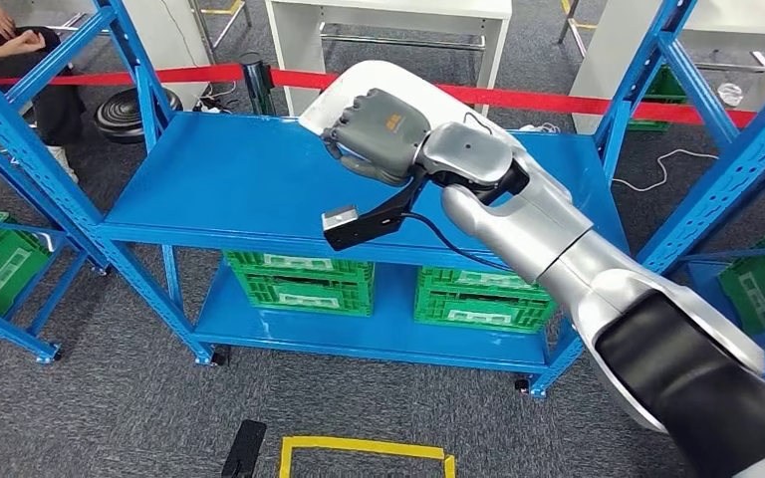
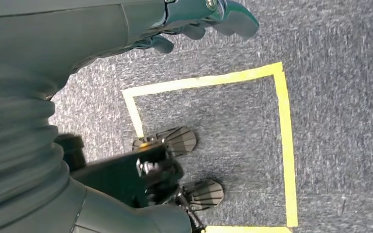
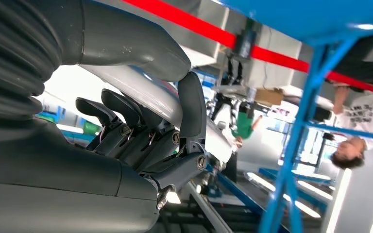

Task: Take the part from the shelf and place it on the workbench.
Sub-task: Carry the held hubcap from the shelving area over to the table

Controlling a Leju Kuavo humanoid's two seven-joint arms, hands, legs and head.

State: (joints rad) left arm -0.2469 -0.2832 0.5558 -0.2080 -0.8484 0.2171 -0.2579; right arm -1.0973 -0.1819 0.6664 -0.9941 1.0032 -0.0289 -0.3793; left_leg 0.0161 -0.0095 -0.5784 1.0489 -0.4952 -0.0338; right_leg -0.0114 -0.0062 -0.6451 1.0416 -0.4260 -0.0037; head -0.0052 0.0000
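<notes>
Grey right hand (image 1: pixel 379 129) grips smooth curved white part (image 1: pixel 398 85).

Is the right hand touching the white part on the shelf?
Touching. In the right wrist view the fingers curl around the white part; head view shows the right hand gripping it.

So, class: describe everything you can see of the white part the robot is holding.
The white part is a smooth, glossy, curved panel, plastic by its look, with rounded edges. The right hand grips it, grey fingers wrapped over its near edge, so much of it is hidden behind the hand. It is tilted, over the back of the blue shelf; whether it still touches the shelf cannot be told. In the right wrist view it shows as a pale surface clamped between thumb and dark fingers.
</notes>
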